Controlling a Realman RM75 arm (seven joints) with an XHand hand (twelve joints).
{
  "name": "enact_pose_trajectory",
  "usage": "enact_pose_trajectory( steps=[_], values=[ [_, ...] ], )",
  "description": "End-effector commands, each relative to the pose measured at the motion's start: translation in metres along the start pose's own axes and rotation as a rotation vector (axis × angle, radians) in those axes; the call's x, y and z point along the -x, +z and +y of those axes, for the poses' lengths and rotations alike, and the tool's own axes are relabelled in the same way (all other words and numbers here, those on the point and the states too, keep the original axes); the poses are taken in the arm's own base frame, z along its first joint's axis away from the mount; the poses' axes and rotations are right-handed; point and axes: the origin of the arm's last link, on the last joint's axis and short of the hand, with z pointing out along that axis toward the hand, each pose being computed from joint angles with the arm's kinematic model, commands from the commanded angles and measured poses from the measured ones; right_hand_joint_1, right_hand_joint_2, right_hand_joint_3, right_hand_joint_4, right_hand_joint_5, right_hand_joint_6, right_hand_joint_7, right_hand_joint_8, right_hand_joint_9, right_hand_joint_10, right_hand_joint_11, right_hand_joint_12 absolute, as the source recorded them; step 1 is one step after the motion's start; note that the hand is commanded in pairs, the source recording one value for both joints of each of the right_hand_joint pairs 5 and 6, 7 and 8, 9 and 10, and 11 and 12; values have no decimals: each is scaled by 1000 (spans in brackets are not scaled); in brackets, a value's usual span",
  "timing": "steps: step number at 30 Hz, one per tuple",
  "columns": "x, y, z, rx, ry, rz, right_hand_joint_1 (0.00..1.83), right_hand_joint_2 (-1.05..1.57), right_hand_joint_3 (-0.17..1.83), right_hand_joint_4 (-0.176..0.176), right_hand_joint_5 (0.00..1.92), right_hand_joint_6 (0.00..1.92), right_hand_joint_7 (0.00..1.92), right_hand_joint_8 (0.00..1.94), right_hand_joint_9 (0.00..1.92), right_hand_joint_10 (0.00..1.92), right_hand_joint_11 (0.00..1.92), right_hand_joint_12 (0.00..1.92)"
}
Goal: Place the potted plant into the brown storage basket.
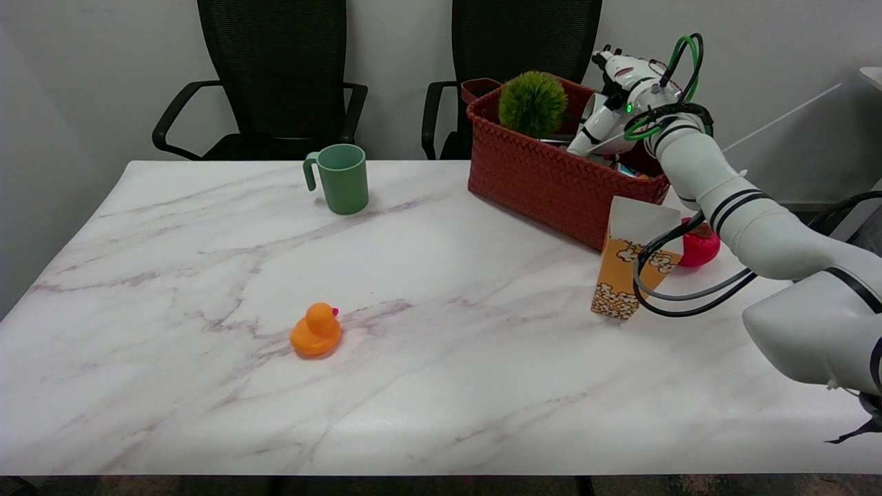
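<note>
- Potted plant (532, 103): its round green tuft shows above the rim of the brown storage basket (544, 180), just left of the right hand (606, 114); the pot itself is hidden behind the basket wall, so I cannot tell whether it stands on the bottom.
- Right hand: over the basket's interior, fingers pointing sideways toward the plant; whether they grasp the pot or have let go I cannot tell.
- Risk: if the pot is not seated, letting go may tip it against the wall.
- Risk: on lifting out, fingers or cables could snag the tuft or the woven rim and drag the basket.
- Popcorn box (630, 262) and red fruit (699, 246), below the hand beside the forearm, could be knocked over on the worktop (413, 386).
</note>
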Motion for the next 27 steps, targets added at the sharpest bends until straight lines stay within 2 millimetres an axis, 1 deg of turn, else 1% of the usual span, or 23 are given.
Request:
enact_pose_trajectory(
  steps=[1,5,7,10,11,14,16,18,21,24,27],
  values=[
    [-4,-1,5,29,42,26,1152,-284,-166,0,108,108,861,861,700,700,634,634],
    [-15,-3,8,51,95,75,1131,-302,-165,0,84,84,699,699,567,567,586,586],
    [-19,-4,9,50,103,90,1122,-317,-144,0,77,77,569,569,492,492,484,484],
    [-29,-8,8,48,128,136,1110,-341,-116,0,63,63,527,527,466,466,457,457],
    [-35,-10,8,51,148,160,1103,-342,-103,0,44,44,481,481,447,447,438,438],
    [-49,-15,11,59,189,213,1071,-286,-136,0,3,3,374,374,333,333,311,311],
    [-58,-19,14,63,206,248,1041,-215,-121,0,0,0,293,293,269,269,210,210],
    [-64,-24,19,71,217,280,1028,-201,-90,0,0,0,260,260,248,248,174,174],
    [-79,-38,21,69,253,353,1017,-216,-55,0,0,0,243,243,235,235,139,139],
    [-95,-57,22,60,291,431,999,-228,-17,0,0,0,225,225,220,220,105,105],
    [-108,-79,21,47,237,492,993,-223,4,0,0,0,200,200,205,205,86,86]
  ],
)
